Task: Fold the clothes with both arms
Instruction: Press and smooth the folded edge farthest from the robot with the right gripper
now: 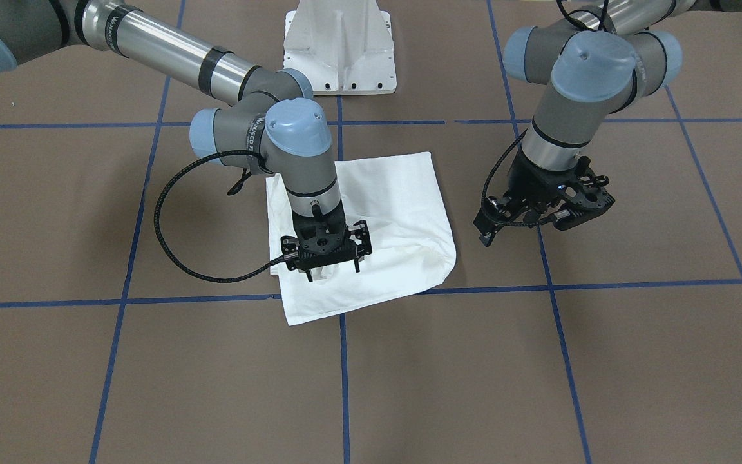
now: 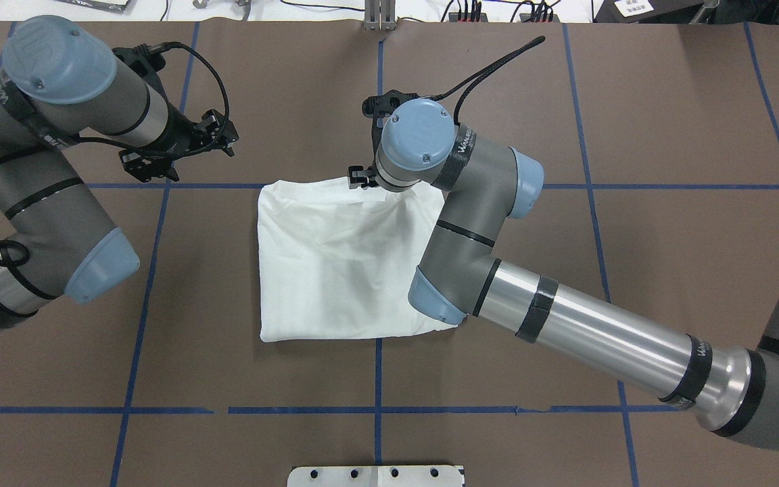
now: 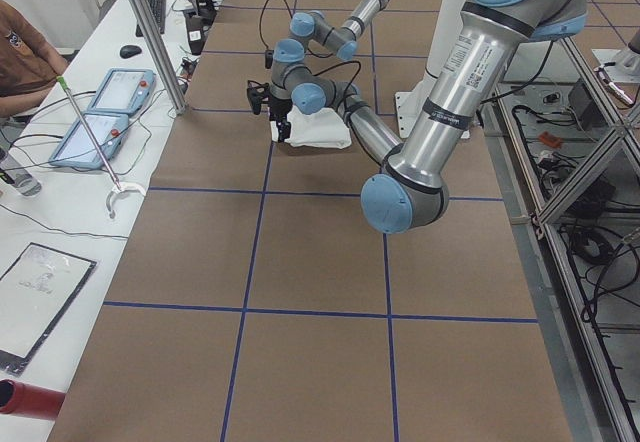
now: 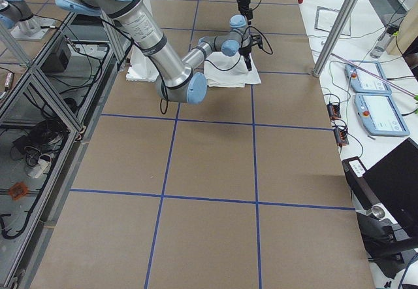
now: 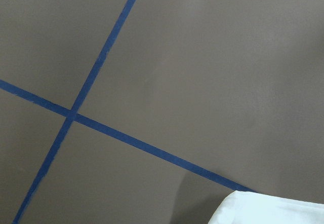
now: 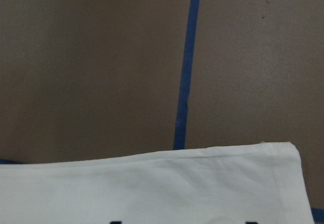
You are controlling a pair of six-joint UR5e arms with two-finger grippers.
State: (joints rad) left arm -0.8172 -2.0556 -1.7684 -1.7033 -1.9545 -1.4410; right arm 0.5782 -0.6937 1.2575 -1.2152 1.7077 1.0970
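**Reaching over a folded white shirt, one arm standing off**

Hanging over the bare brown table (image 2: pixel 667 101) on the robot's left, the left arm (image 2: pixel 44 196) is bent sharply at the elbow. Its left gripper (image 2: pixel 183 145) is tilted and clear of the cloth; its jaws are wide open.

At the centre, the T-shirt (image 2: pixel 335 270) lies folded into a rough square across a blue tape line (image 2: pixel 484 409). In the right wrist view only the tips of the gripper's black fingers show along the lower edge.

From the right, the right arm (image 2: pixel 585 325) stretches low across the shirt, with its wrist turned straight down. White lettering on a black band (image 2: pixel 462 143) starts "WA"; the rest is too small to read. The right gripper (image 1: pixel 333 270) stands at the shirt's edge on the operators' side, fingers spread, a little cloth between them.
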